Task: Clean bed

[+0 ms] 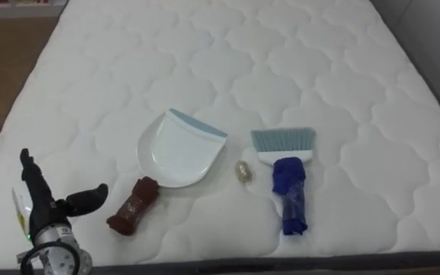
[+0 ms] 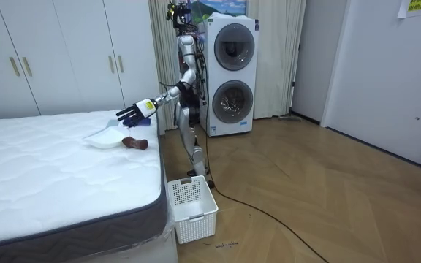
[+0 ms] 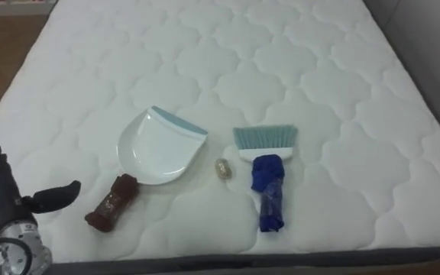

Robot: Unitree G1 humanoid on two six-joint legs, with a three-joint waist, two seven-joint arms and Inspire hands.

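Now the left hand [image 1: 46,205] hovered spread wide, holding nothing; the dustpan [image 1: 180,149] lay on the bed [image 1: 319,61], its handle [image 1: 132,206] pointing seven o'clock, at the hand's three o'clock.

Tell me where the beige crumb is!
In the eye views the tiny beige crumb lies on the white quilted mattress between the white plastic dustpan, left, and the blue-handled brush, right.

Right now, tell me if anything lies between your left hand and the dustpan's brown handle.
Nothing visible does. The left hand is open beside the dustpan's brown handle, only bare mattress between them. The scrap and brush lie beyond, to the right.
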